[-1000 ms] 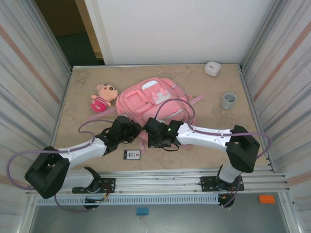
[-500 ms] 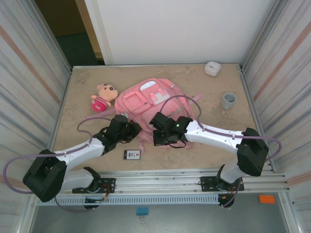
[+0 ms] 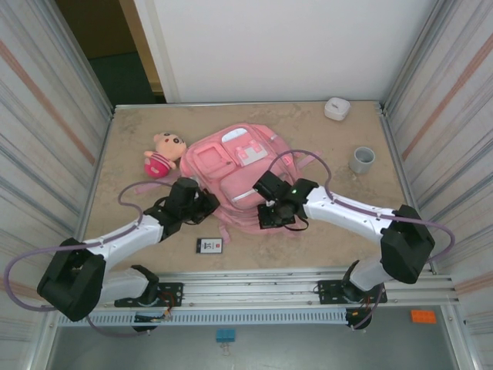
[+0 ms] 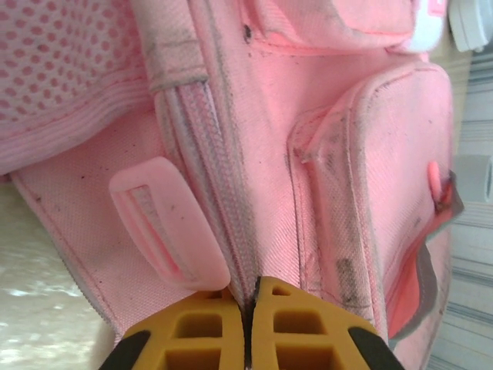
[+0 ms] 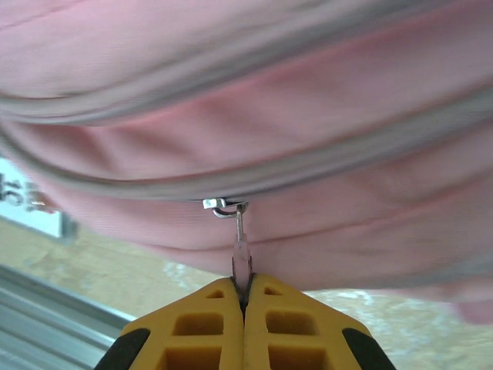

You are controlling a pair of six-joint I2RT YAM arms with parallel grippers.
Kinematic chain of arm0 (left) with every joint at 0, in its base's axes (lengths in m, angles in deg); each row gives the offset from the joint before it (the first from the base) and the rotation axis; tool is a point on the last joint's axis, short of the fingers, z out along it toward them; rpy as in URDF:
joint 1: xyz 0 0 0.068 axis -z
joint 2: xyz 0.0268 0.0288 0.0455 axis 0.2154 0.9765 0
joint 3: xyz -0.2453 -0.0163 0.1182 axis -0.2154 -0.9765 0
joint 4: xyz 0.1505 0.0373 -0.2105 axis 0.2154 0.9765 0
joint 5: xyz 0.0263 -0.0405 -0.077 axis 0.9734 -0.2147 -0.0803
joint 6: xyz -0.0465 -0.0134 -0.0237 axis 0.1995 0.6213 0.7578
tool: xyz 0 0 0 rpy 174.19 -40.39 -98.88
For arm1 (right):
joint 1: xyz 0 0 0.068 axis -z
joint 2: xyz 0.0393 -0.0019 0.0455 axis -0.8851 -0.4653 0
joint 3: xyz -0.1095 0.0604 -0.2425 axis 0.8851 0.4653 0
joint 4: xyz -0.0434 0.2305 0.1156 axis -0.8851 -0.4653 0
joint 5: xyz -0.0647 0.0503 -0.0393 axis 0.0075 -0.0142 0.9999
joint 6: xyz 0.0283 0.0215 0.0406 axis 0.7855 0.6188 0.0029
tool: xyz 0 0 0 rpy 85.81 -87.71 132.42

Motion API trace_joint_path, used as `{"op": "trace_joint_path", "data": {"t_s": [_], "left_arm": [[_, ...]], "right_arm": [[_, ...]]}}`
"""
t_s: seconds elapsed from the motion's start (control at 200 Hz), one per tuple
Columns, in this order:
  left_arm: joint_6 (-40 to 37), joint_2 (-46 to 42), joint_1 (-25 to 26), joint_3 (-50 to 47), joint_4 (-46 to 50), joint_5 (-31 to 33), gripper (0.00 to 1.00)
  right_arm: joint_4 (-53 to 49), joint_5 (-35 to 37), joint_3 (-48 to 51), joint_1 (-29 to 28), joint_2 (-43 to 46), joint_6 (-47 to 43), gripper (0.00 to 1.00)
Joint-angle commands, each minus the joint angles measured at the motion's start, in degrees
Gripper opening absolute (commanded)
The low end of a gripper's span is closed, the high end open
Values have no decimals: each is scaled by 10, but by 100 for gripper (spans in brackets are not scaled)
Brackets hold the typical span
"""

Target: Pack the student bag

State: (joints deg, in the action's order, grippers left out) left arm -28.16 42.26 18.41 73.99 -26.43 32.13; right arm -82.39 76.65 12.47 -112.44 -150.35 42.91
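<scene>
The pink student bag (image 3: 235,158) lies front-up in the middle of the table. At its near left edge my left gripper (image 3: 209,203) is shut on the bag's fabric. In the left wrist view its yellow fingertips (image 4: 248,297) pinch the seam beside a zipper track, next to a pink plastic strap loop (image 4: 166,223). Against the bag's near edge my right gripper (image 3: 263,208) is shut. In the right wrist view it (image 5: 243,287) clamps the pale zipper pull (image 5: 241,250), which hangs from a metal slider (image 5: 223,206) on the bag (image 5: 269,116).
A plush doll (image 3: 163,154) lies left of the bag. A small card (image 3: 209,246) sits near the front edge between the arms. A grey cup (image 3: 362,159) stands at the right and a white case (image 3: 337,108) at the back right. Ribbed walls close both sides.
My right gripper has slid to the right along the bag's near edge, still holding the zipper pull. The left gripper kept its grip and shifted slightly left. The bag turned a little.
</scene>
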Motion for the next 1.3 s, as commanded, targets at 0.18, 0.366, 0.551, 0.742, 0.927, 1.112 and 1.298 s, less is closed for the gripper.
{"op": "trace_joint_path", "data": {"t_s": [0.18, 0.366, 0.551, 0.742, 0.927, 1.112, 1.298], "left_arm": [[-191, -2, -92, 67, 87, -39, 8], [-343, -34, -89, 108, 100, -95, 64], [-573, -85, -77, 106, 106, -182, 75], [-854, -103, 7, 117, 160, -214, 76], [-985, -51, 82, 134, 172, -148, 79], [-1010, 22, 101, 136, 105, -65, 77], [-1041, 80, 130, 138, 59, 6, 55]], "right_arm": [[41, -55, 37, 0, 66, -64, 0], [98, -81, 51, -22, 74, -50, 0], [123, -91, 52, -34, 100, -65, 0], [127, -89, 64, -31, 118, -70, 0], [140, -97, 75, -28, 128, -70, 0], [146, -106, 80, -24, 135, -69, 0], [164, -129, 98, -10, 153, -66, 0]]}}
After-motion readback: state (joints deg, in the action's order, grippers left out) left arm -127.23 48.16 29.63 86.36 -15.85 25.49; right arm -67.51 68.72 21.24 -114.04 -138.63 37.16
